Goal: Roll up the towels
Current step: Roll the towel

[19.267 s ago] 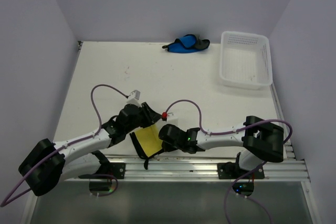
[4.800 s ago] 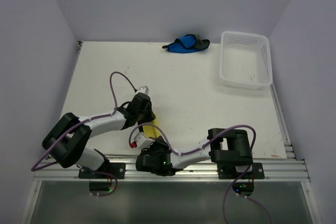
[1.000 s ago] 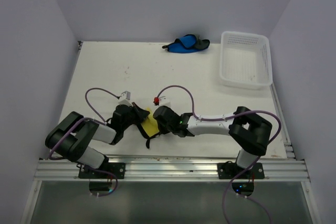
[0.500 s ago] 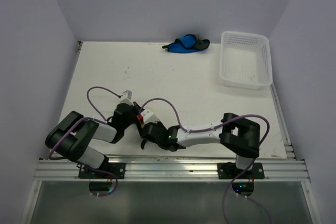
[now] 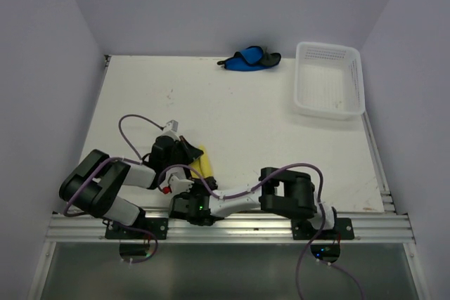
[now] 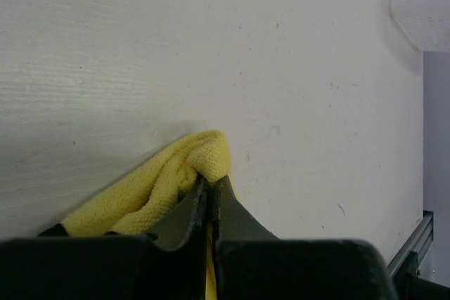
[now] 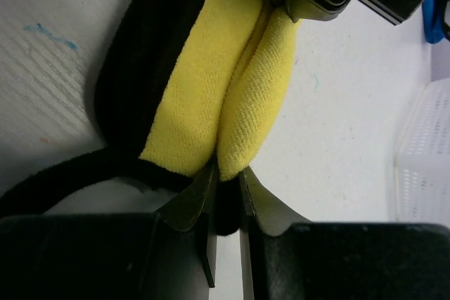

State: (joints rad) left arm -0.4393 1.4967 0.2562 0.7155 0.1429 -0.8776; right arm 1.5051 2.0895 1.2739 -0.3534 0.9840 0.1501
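Although the yellow towel (image 5: 204, 163) lay near the front of the table (image 5: 267, 124), left of centre, only a thin strip of it showed from above; the two wrists meeting over it covered the rest. Close up it was bunched into soft folds with dark edging along one side, and whether it was rolled or only crumpled could not be told. The left claw (image 6: 209, 186) was closed to a slit, pinching a fold at the towel's far end. The right claw (image 7: 226, 177) stood narrow on the near end, with the folds running into its gap, though its tips were partly lost in shadow. The blue towel (image 5: 246, 58) sat crumpled at the far edge, well apart, too small to read its folds. The basket (image 5: 328, 47) stood at the far right, cut off in both wrist views.
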